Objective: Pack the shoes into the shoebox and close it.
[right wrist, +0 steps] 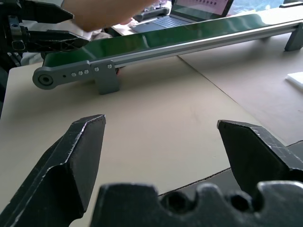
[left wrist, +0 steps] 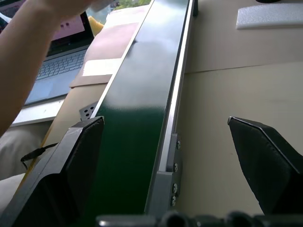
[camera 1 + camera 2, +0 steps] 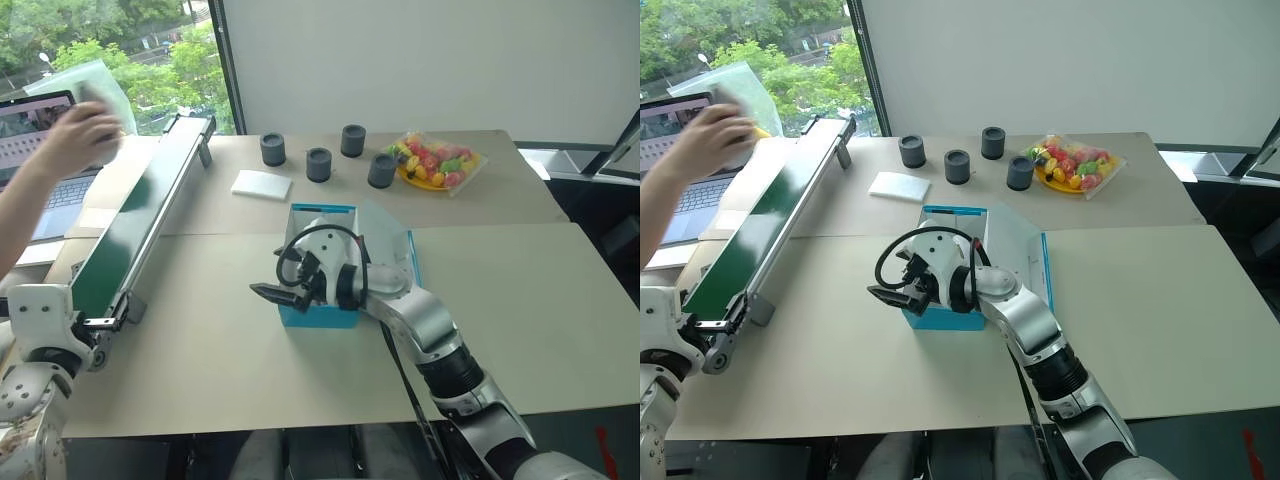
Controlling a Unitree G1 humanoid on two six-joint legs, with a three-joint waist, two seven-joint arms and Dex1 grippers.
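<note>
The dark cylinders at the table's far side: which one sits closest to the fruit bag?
The rightmost dark cylinder, right beside the bag of colourful fruit; the other three stand further left, towards the white pad.

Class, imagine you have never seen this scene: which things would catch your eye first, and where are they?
The bright blue shoebox sits mid-table, with the right gripper open at its near left corner. A long green conveyor belt runs along the table's left side, a person's hand above its far end. At the far edge lies a plate of colourful fruit.

The head pair looks down over the worktop [image 3: 520, 290]; each wrist camera peers low along its tool, both catching the green conveyor [image 2: 137, 118].
</note>
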